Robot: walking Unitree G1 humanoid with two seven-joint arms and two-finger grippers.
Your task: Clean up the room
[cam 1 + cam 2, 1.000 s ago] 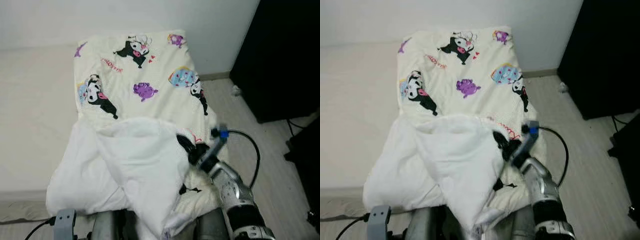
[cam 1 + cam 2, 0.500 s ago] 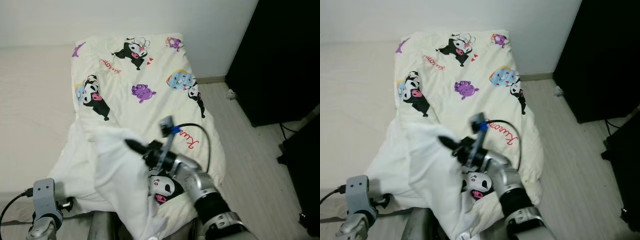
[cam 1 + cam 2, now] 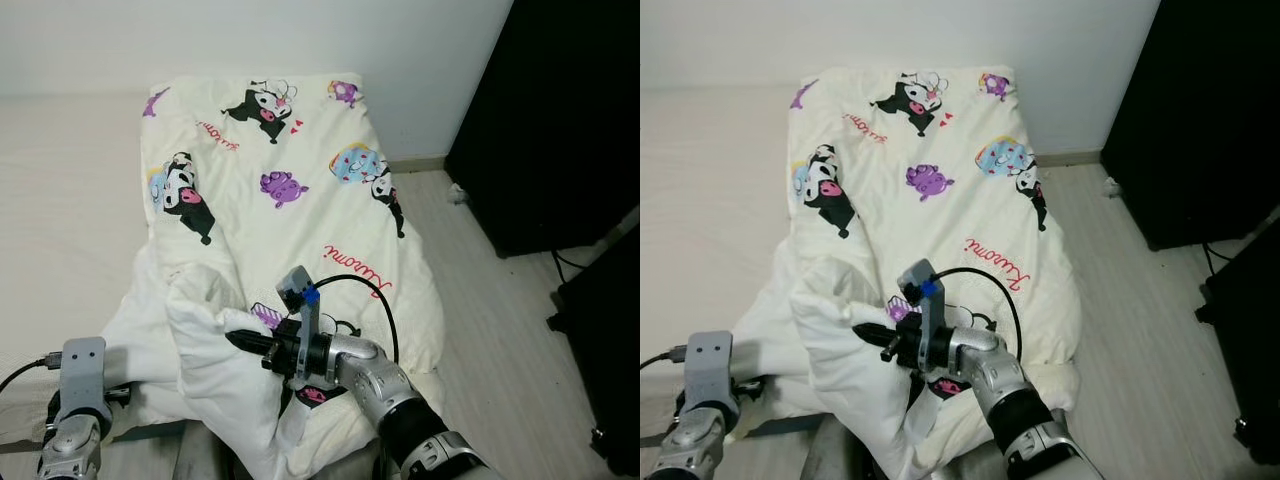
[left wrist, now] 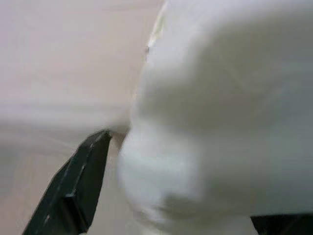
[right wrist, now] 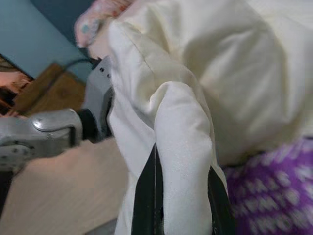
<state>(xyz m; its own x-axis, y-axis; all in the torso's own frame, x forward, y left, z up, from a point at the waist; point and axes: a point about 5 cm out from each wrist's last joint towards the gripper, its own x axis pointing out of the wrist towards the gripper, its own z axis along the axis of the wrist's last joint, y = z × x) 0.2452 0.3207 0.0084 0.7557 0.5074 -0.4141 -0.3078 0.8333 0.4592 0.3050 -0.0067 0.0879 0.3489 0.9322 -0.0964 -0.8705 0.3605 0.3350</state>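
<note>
A fold of the blanket (image 3: 290, 190) on the bed (image 3: 60, 200) is pinched by the right hand (image 3: 240, 341); white cloth lies between the left hand (image 4: 186, 196) fingers, its grip unclear. The near end is bunched, so smoothing is judged unfinished.

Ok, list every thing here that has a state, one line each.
Cartoon-print quilt: spread flat on the mattress, near end bunched and folded over.
Right gripper: jaws shut on a fold of the quilt.
Left gripper: against the quilt's white edge, cloth between its jaws.
</note>
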